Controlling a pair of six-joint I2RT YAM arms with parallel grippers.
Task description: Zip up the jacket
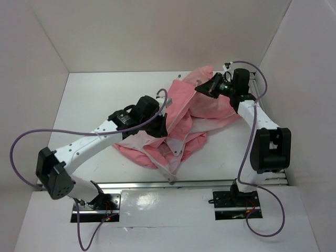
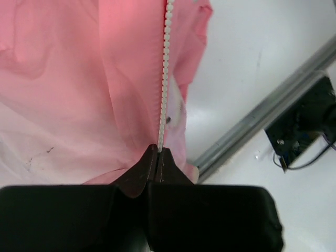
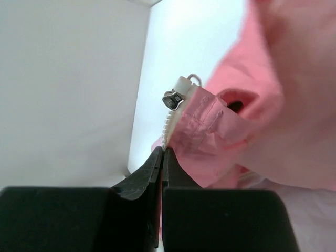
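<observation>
The salmon-pink jacket (image 1: 181,118) lies crumpled in the middle of the white table, with pale lining showing at its near edge. My left gripper (image 1: 160,126) is shut on the jacket's white zipper teeth (image 2: 167,63), which run straight up from my closed jaws in the left wrist view (image 2: 158,152). My right gripper (image 1: 201,88) is shut on the zipper edge at the jacket's far end and holds it lifted. In the right wrist view (image 3: 163,151) a drawcord toggle sits at the top of the teeth, just above my jaws.
White walls enclose the table on the left, back and right. A metal rail (image 1: 173,184) runs along the near edge, also seen in the left wrist view (image 2: 262,113). Purple cables (image 1: 23,139) loop beside both arms.
</observation>
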